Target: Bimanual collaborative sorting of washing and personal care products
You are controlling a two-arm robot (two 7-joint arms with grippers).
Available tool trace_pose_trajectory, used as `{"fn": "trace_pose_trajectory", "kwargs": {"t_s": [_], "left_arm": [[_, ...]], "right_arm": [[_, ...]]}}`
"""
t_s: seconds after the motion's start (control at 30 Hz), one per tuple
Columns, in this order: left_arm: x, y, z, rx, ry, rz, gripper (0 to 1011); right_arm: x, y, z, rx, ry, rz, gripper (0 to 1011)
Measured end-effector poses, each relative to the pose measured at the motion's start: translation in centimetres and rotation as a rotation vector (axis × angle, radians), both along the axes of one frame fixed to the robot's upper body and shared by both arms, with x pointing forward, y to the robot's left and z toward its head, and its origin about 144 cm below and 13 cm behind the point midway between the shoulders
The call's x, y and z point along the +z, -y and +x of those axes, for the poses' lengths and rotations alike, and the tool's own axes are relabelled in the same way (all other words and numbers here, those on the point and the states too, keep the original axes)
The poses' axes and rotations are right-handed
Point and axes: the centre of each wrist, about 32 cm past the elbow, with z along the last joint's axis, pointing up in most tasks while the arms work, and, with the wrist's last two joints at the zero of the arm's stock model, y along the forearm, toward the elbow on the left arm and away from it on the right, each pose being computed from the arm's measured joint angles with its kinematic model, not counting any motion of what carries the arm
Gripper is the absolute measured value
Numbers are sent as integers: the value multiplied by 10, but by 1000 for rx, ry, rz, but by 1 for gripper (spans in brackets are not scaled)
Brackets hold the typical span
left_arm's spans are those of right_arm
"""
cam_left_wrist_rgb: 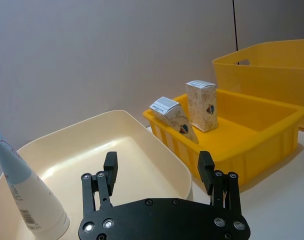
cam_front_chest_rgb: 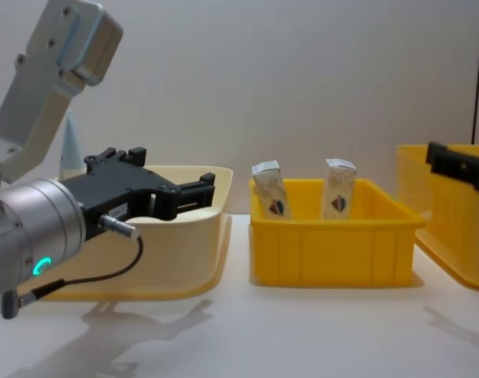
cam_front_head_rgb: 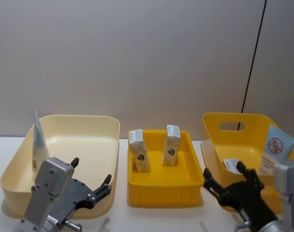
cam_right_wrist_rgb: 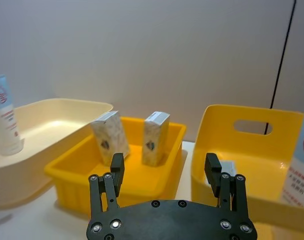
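Washing and personal care products sit sorted across three bins on the white tabletop [cam_front_head_rgb: 161, 217]. Nearest, the left gripper [cam_front_head_rgb: 91, 181] hovers over the cream bin's [cam_front_head_rgb: 84, 125] front rim and the right gripper [cam_front_head_rgb: 224, 181] over the tall yellow bin's [cam_front_head_rgb: 243, 121] front — both with jaws spread, holding nothing. One light-blue tube [cam_front_head_rgb: 39, 145] stands in the cream bin's left corner; another tube [cam_front_head_rgb: 275, 150] leans in the tall yellow bin beside a small white carton [cam_front_head_rgb: 230, 164]. Between them, two cartons — left carton [cam_front_head_rgb: 139, 150] tilted, right carton [cam_front_head_rgb: 171, 145] upright — stand in the low yellow tray [cam_front_head_rgb: 164, 186].
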Motion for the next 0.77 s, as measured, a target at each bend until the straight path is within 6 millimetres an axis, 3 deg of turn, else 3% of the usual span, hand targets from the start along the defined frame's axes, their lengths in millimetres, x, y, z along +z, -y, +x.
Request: {"fn": "trace_pose_trajectory", "kwargs": {"t_s": [0.27, 0.77], "left_arm": [[0, 0, 0, 0, 0, 0, 1000], [0, 0, 0, 0, 0, 0, 1000]], "right_arm": [[-10, -3, -16, 37, -17, -15, 1001], [-10, -3, -18, 40, -19, -16, 1001]]}}
